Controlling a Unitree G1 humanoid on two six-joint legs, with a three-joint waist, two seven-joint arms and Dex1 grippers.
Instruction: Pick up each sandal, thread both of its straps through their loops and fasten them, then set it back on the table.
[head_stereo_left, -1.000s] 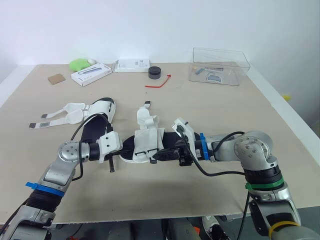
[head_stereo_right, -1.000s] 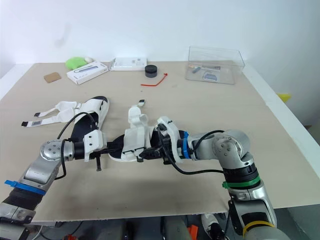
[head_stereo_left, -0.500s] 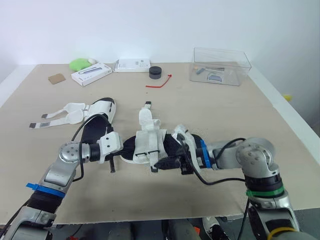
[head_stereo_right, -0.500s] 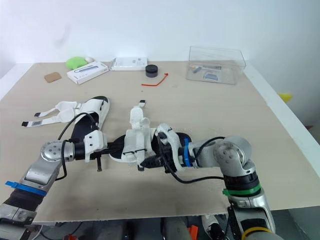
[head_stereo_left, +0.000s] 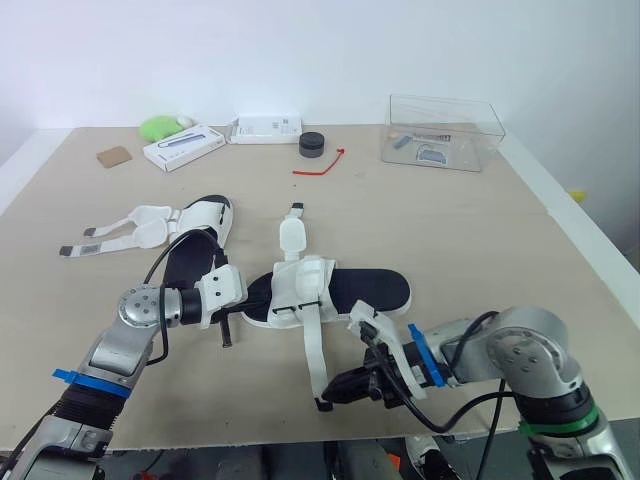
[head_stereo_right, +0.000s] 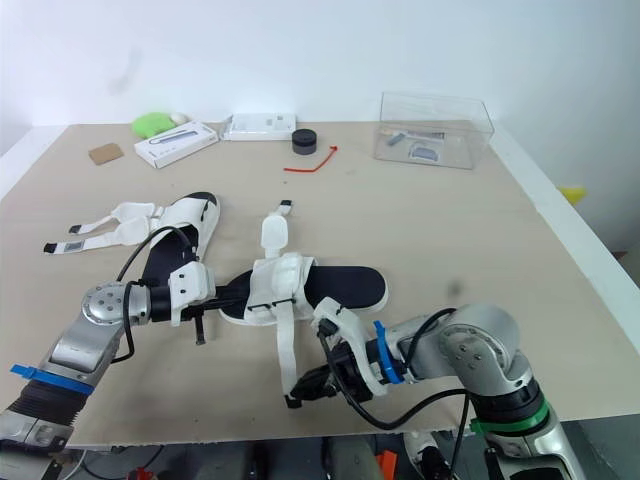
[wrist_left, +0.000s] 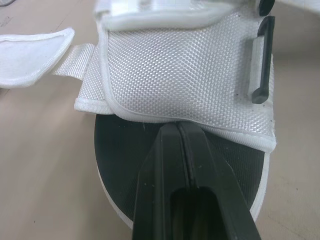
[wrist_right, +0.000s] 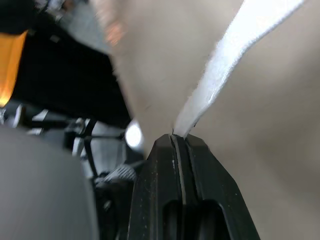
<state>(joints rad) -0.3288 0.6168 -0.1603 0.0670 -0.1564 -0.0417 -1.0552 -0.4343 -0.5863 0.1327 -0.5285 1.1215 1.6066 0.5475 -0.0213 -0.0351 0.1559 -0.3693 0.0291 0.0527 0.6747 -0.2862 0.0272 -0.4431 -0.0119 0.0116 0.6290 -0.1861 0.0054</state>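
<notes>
My right gripper (head_stereo_left: 328, 398) clamps the strap (head_stereo_left: 312, 345) end, near of the sandal (head_stereo_left: 360, 288); left gripper (head_stereo_left: 252, 302) pinches its left end.

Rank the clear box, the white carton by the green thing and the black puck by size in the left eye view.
1. clear box
2. white carton
3. black puck
All sit similarly far back.

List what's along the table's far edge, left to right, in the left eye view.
brown cardboard square → white printed box → flat white packet → black round puck → clear plastic box
</notes>
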